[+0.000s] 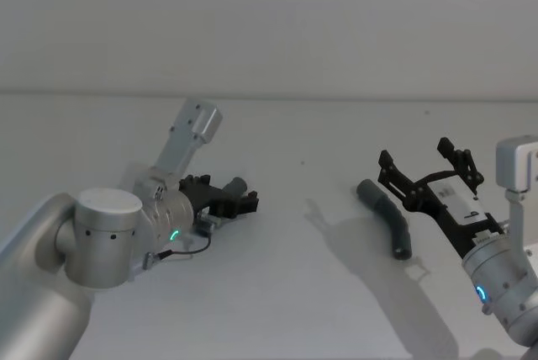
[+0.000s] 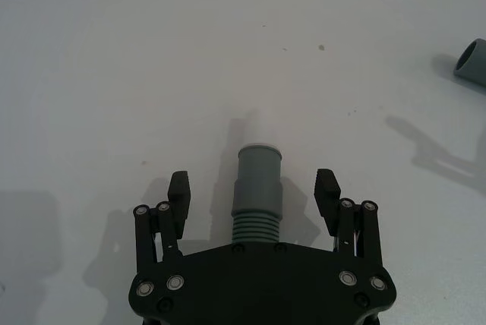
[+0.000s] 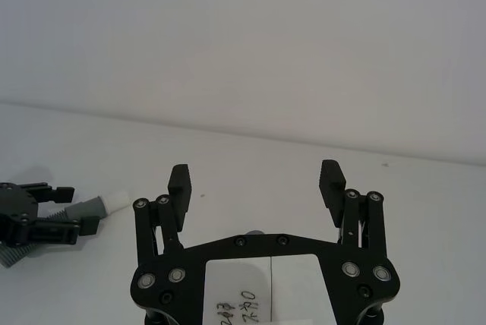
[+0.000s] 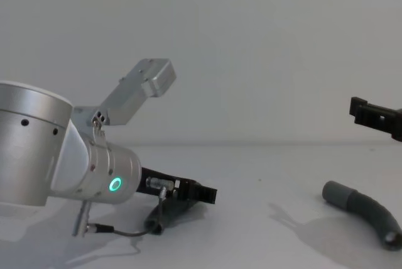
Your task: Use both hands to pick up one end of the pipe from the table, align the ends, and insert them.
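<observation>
on the near right, the right gripper [image 1: 422,156] is hanging above the table [image 1: 294,301], fingers spread wide with nothing between them. beneath it and a little to the left, the long piece [image 1: 392,219] is lying flat, its cuff [image 1: 367,189] pointing far-left toward the other arm. slightly farther, on the left, the left gripper [image 2: 253,184] is sitting low on the table, fingers apart on either side of the short piece [image 2: 257,215] and not pinching it. the white tip [image 3: 116,201] is poking out past the fingertips toward the right. both pieces are looking light and bendy along the ribs, probably flexing under a squeeze, while the smooth cuffs seem stiffer and slippery. gripping the ribs right behind each cuff is likely the firmest hold, leaving the ends free to mate.
</observation>
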